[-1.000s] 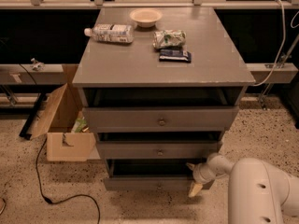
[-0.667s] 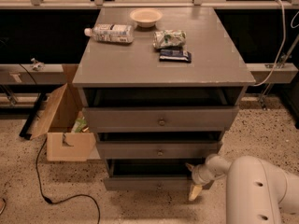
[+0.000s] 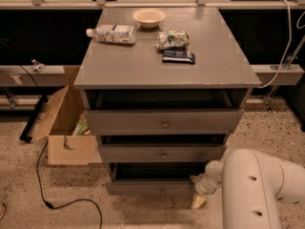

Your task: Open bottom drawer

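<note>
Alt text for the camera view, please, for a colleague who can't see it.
The gripper sits low by the right end of the bottom drawer of a grey three-drawer cabinet. On top lie a bowl, a plastic bottle, a snack bag and a dark packet.

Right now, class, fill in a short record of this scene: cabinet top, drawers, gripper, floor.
cabinet top: bowl, bottle lying down, snack bag, dark packet
drawers: three grey fronts, stacked
bottom drawer: lowest front, its knob not held
gripper: low, beside the bottom drawer's right end
floor: open cardboard box and black cable, left of the cabinet
</note>
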Robot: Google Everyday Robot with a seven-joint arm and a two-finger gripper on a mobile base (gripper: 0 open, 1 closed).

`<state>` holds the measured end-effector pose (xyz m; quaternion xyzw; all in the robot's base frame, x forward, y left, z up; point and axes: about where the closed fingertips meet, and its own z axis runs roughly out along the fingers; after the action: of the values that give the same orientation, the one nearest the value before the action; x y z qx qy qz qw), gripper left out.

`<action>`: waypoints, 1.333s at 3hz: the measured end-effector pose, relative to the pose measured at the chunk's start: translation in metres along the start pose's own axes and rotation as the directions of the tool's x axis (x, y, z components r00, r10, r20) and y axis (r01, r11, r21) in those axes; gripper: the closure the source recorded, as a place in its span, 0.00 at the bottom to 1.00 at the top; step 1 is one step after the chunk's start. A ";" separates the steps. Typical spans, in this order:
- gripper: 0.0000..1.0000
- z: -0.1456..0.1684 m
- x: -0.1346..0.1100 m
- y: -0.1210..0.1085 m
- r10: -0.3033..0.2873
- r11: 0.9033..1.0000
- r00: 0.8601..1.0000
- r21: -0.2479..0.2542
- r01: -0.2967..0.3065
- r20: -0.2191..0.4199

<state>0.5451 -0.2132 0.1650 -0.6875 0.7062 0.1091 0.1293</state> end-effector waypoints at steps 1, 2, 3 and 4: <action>0.42 0.007 0.004 0.025 0.041 0.998 0.999 -0.056 -0.042 -0.012; 0.73 -0.003 0.001 0.026 0.044 0.997 0.999 -0.058 -0.044 -0.013; 0.96 -0.005 0.000 0.025 0.044 0.997 0.999 -0.058 -0.044 -0.013; 1.00 -0.004 -0.003 0.051 0.056 0.997 0.998 -0.046 -0.056 -0.008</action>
<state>0.4941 -0.2105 0.1688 -0.6707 0.7228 0.1268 0.1077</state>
